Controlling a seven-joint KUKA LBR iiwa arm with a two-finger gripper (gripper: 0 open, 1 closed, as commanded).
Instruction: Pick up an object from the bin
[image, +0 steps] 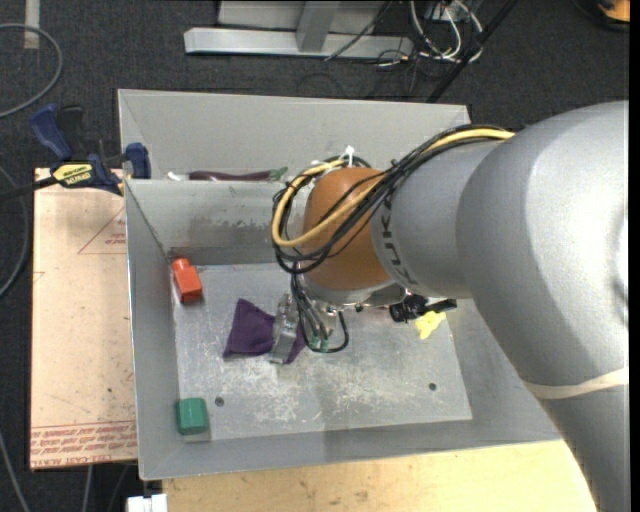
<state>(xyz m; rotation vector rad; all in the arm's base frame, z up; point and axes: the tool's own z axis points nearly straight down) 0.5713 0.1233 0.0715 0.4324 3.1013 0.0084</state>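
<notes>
Purple cloth (250, 330): crumpled near the middle of the floor of the grey bin (330, 405), not yet lifted. Touched at its right edge by the gripper (290, 338); impossible to tell how wide open, or whether gripping any cloth. Judging by this, lift still to do. Elsewhere in the bin: orange block (186, 281) by the left wall, green block (192, 416) in the near left corner, small yellow piece (430, 323) to the right.

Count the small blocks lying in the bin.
2: an orange block by the left wall; a green block in the near left corner. The arm may hide others.
</notes>
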